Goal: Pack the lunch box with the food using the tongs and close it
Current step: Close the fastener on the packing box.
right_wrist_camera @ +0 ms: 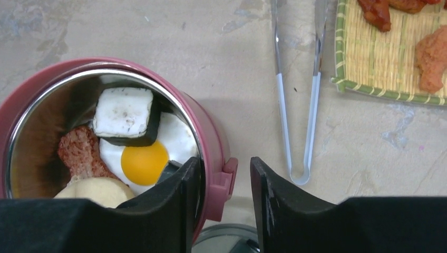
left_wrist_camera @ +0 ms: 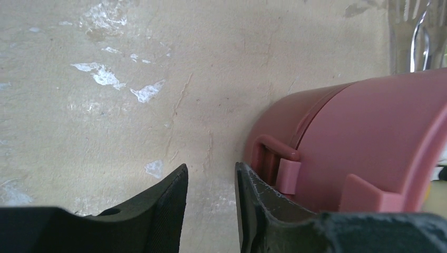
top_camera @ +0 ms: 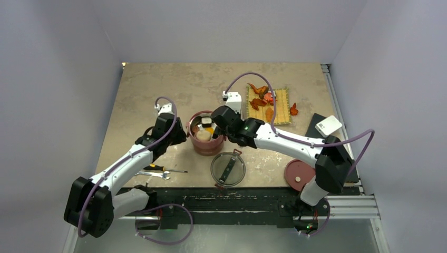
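Packing stage, lid not yet on. The dusty-red round lunch box with shiny steel inside (top_camera: pixel 207 148) stands upright mid-counter, mouth up, side handles towards each arm. It holds a white-and-yellow fried egg (right_wrist_camera: pixel 142 161), a white cube (right_wrist_camera: pixel 124 112) and brown and beige pieces.

The left gripper (left_wrist_camera: pixel 211 174) has its jaws apart and empty, one finger just beside the left handle. The right gripper (right_wrist_camera: pixel 225 171) has its jaws released, straddling the right handle without pinching it.

The long slim silver tongs (right_wrist_camera: pixel 295 105) lie flat on the beige counter (top_camera: pixel 158 89) between the box and the yellow woven mat (right_wrist_camera: pixel 369 52). Their long axis runs along the mat's edge, with the joined end nearest the right gripper and the arms pointing away.

Orange-red chunks (right_wrist_camera: pixel 432 58) remain on the mat. Next is probably closing the right gripper at the box's right handle. The dark see-through handled lid (top_camera: pixel 227 168) and flat red disc lid (top_camera: pixel 299 174) wait near the arms.
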Controlling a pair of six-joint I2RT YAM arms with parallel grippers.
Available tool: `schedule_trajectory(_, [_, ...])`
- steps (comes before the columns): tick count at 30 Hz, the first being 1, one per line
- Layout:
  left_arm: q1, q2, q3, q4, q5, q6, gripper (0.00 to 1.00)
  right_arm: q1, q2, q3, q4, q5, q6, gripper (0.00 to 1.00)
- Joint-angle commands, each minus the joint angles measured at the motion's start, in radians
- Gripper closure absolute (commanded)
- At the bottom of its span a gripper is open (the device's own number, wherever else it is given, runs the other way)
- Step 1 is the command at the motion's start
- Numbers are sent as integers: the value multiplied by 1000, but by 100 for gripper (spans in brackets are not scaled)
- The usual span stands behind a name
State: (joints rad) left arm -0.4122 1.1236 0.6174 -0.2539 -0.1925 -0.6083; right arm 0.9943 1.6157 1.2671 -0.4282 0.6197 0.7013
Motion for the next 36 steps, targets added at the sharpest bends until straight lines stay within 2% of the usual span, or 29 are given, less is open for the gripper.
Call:
schedule_trajectory(1, [24,-42,49,7,-1,11,62,15,8,44,-86,-18,21,56])
schedule_trajectory(7, [64,-57,41,-1,6,20,62,15,-19,73,-141,4,21,56])
schedule_trajectory(8, [70,-54,41,1,9,20,62,15,-29,77,-142,6,36,38])
schedule_trajectory(9, [75,-52,39,7,16,19,62,15,-38,83,-137,5,35,34])
schedule_trajectory(16, [82,-24,40,80,93,2,62,17,-103,91,-20,-53,-73,27])
schedule_trajectory(23, [94,-7,49,91,79,-6,63,34,-135,111,50,-89,-129,30])
schedule_trajectory(28, [115,11,47,104,80,-12,64,58,-127,113,161,-222,-202,39])
schedule_trajectory(32, [139,27,37,126,81,-16,65,78,-70,141,199,-313,-228,49])
schedule_trajectory(36, [160,35,32,143,105,-25,66,93,-5,178,212,-380,-252,54])
